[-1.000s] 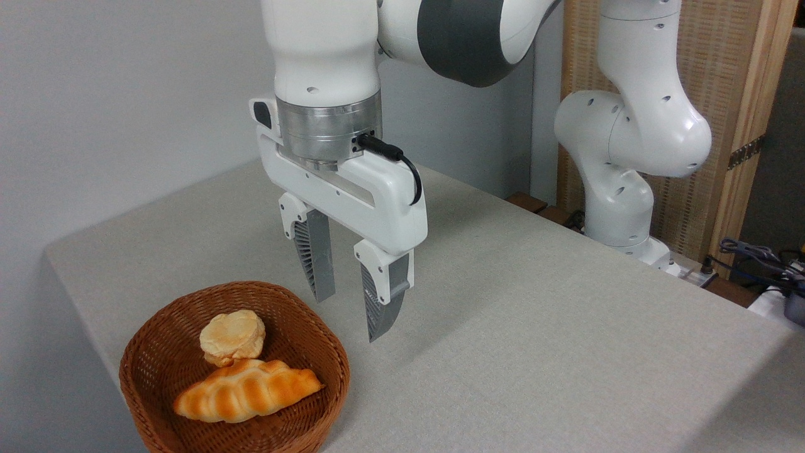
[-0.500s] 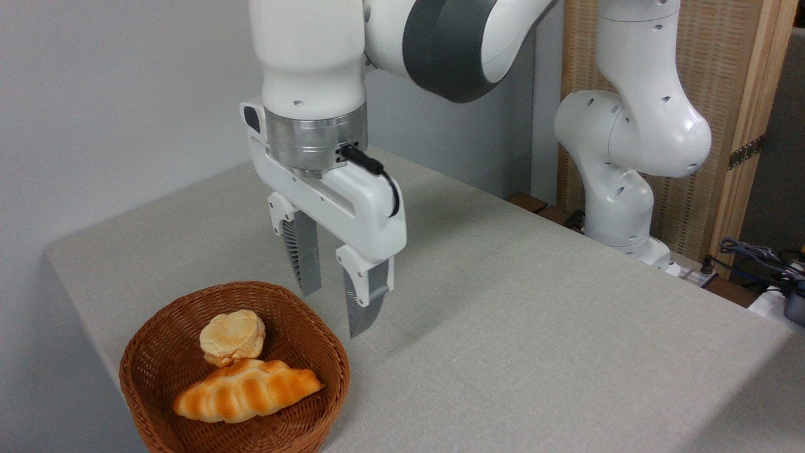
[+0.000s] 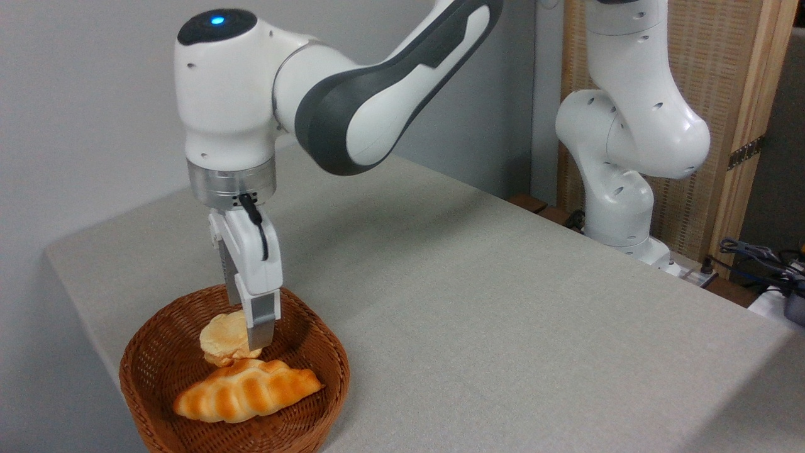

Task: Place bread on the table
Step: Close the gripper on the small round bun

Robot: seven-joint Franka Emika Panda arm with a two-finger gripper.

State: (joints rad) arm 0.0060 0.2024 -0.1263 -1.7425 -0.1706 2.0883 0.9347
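Note:
The small pale bread (image 3: 219,338) lies in the back of the brown wicker basket (image 3: 334,362), touching the long golden twisted loaf (image 3: 245,390) in front of it. My gripper (image 3: 246,324) is turned edge-on to the camera and reaches down over the basket. Its near finger (image 3: 260,322) covers the bun's right side, and the far finger shows only partly behind the hand. The fingers stand apart, still above the bun, and the bun does not look squeezed or lifted. The grey-beige table (image 3: 503,314) carries the basket at its front left corner.
The arm's white base (image 3: 619,214) stands at the table's far right edge. Cables and a power strip (image 3: 748,258) lie beyond it, by a wooden-framed screen (image 3: 742,94). The table's left edge runs just beside the basket.
The gripper has swung left from above the table, turned edge-on and come down over the small bun. Both breads lie where they were.

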